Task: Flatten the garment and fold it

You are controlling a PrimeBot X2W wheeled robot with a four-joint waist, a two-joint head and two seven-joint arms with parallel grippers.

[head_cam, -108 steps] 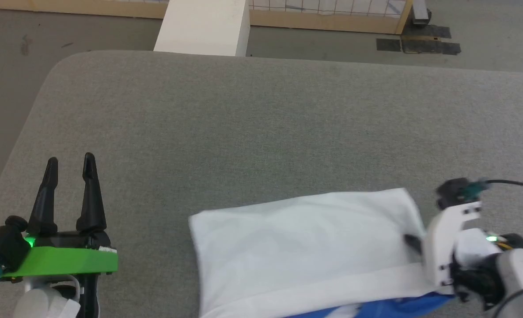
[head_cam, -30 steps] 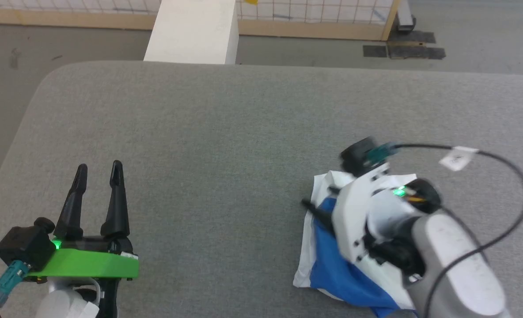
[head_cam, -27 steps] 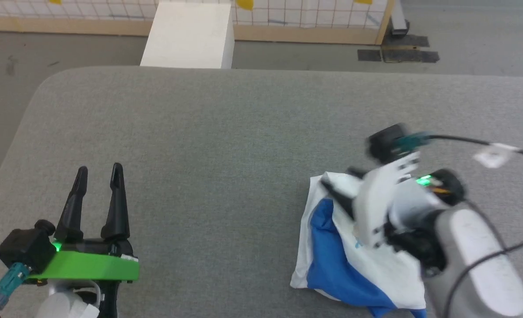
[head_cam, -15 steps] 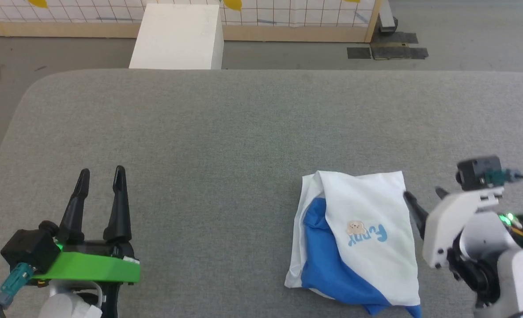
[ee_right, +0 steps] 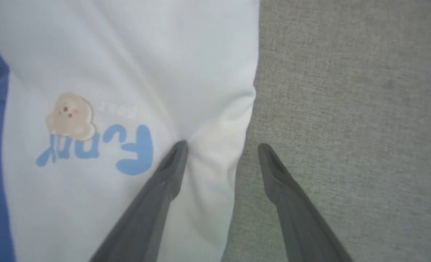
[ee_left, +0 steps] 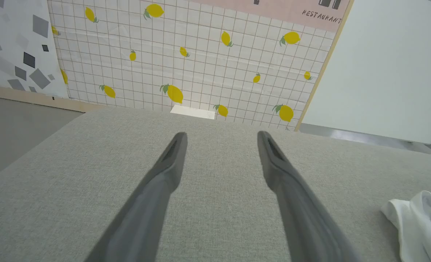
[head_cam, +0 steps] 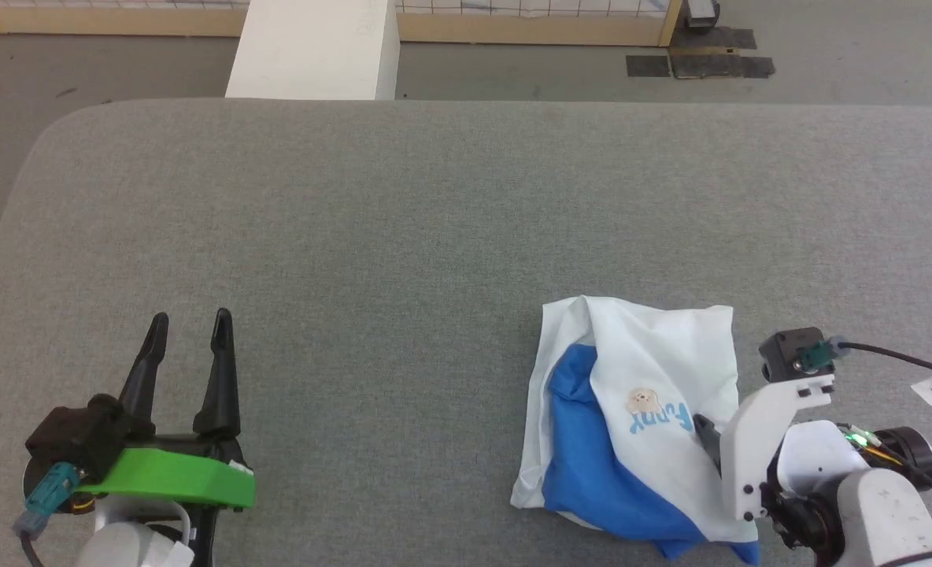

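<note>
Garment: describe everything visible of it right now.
The garment lies in a compact, loosely folded bundle on the grey fabric table, at the robot's right front. It is thin soft cloth, lightly creased. A white panel lies on top, bearing a small beige bear print and pale-blue lettering. Bright blue cloth shows along its left and near edges. The right pincer is open astride its right edge: one finger dimples the white cloth, the other is over bare table.
</note>
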